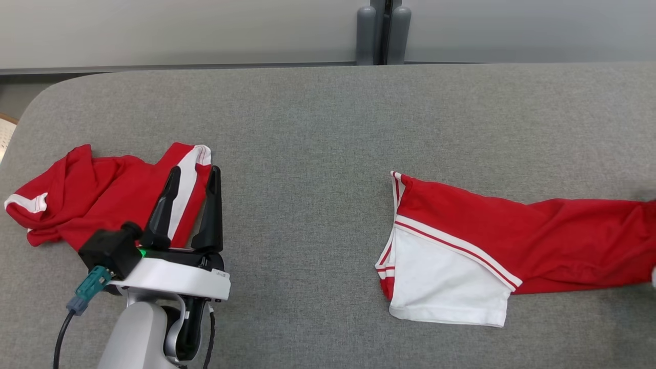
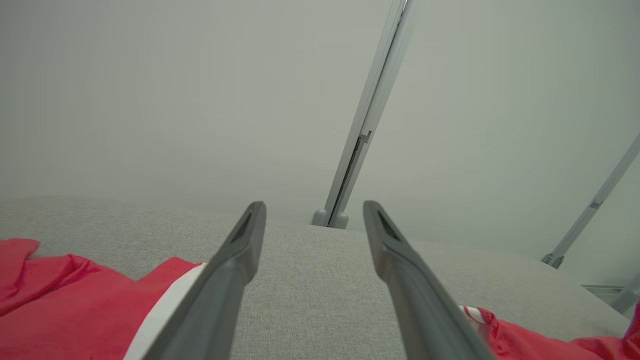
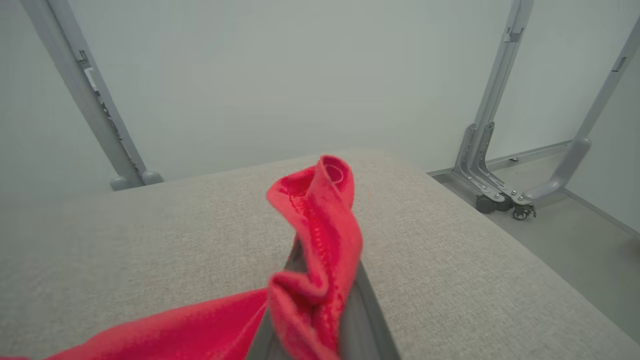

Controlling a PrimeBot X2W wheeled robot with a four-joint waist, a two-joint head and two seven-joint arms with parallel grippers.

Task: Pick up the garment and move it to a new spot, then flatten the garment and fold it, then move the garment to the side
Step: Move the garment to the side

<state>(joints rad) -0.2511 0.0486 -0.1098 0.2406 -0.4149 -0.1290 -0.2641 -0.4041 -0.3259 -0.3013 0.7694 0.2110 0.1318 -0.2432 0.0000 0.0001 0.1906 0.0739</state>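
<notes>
garment [image 1: 564,241] long axis left-right, white end leftward

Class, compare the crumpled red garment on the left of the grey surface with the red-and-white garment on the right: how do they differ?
The crumpled red garment lies bunched; the red-and-white garment is drawn out long and flatter. The crumpled one is ungripped beside the open left gripper; the red-and-white one is pinched in the shut right gripper. Both are red with white trim, on the grey fabric surface.
</notes>
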